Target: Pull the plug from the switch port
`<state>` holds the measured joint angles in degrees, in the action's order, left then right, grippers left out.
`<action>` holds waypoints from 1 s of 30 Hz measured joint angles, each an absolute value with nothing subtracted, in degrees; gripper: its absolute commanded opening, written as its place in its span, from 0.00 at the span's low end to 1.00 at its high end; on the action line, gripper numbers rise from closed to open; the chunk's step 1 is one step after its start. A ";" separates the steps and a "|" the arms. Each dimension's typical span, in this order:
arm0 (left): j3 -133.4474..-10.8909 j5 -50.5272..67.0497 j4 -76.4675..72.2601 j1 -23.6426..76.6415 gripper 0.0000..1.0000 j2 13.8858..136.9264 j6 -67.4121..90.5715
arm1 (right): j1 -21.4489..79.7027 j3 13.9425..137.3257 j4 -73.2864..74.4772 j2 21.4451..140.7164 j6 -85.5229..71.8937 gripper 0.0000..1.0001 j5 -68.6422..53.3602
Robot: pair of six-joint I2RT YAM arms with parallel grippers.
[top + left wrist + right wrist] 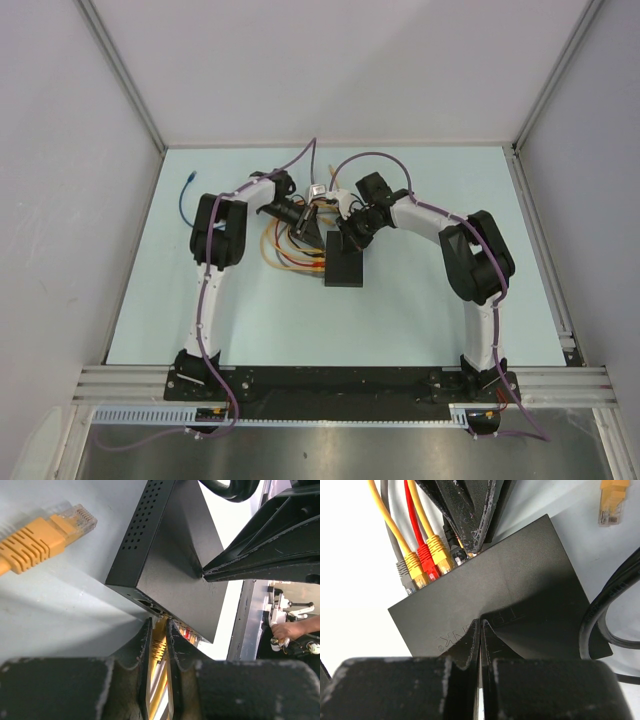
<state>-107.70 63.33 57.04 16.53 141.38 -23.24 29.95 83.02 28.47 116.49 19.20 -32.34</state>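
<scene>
Closest to the left wrist camera, the left gripper [159, 626] has its two fingers clamped on a yellow plug [159, 649], one finger on each side of it. The plug sits in a port on the near long edge of the switch [175, 555], and its yellow cable runs back between the fingers. Just beyond the fingertips, more ports show along that same edge.

In the right wrist view, the right gripper [480, 626] has its jaws pressed together. The joined tips rest on the flat top of the switch [520, 580], near the edge away from the ports. Past them, on the port edge, stands a row of plugs [425, 562]: grey, yellow, red and yellow, side by side and all seated. A black cable [600, 615] curves along the right of the box.

A loose yellow plug [50, 535] lies on the table [430, 300] beside the switch, apart from it and connected to nothing.

From above, the switch [345, 268] lies flat near the middle of the table, both arms bent in over it. A blue cable [185, 200] lies well away on the far left.
</scene>
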 measured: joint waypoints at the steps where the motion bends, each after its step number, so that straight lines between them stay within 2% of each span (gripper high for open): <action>1: -107.90 63.31 57.21 16.53 0.00 141.38 -23.40 | 29.95 83.02 28.47 116.49 19.20 0.00 -32.34; 30: -111.53 61.67 61.65 15.99 0.00 142.50 -26.92 | 30.94 83.72 28.05 116.77 19.59 0.00 -30.81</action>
<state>-111.53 61.67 61.65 15.99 142.50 -26.92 30.94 83.72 28.05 116.77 19.59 -30.81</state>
